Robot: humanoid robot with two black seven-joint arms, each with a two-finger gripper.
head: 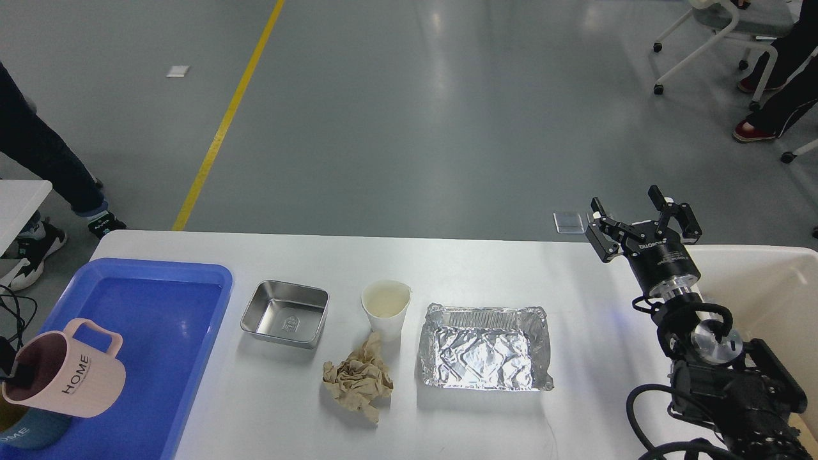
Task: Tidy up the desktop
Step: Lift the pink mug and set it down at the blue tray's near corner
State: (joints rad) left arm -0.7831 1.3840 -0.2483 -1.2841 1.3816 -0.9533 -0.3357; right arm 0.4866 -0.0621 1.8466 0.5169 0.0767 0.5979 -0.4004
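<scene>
The white desktop (pixel 486 265) carries a small steel dish (pixel 285 313), a paper cup (pixel 385 306), a crumpled brown paper wad (pixel 358 380) and a foil tray (pixel 484 348). At the left edge, a pink "HOME" mug (pixel 70 377) hangs tilted over the near left part of the blue tray (pixel 166 332). It is partly over a blue mug (pixel 22 436). My left gripper (pixel 14 375) shows only as a dark finger inside the mug's rim, shut on it. My right gripper (pixel 642 214) is open and empty above the desktop's far right corner.
A cream-white bin (pixel 767 287) stands at the right, beside my right arm. People's legs and a wheeled chair are on the grey floor beyond the desktop. A yellow floor line runs at the far left.
</scene>
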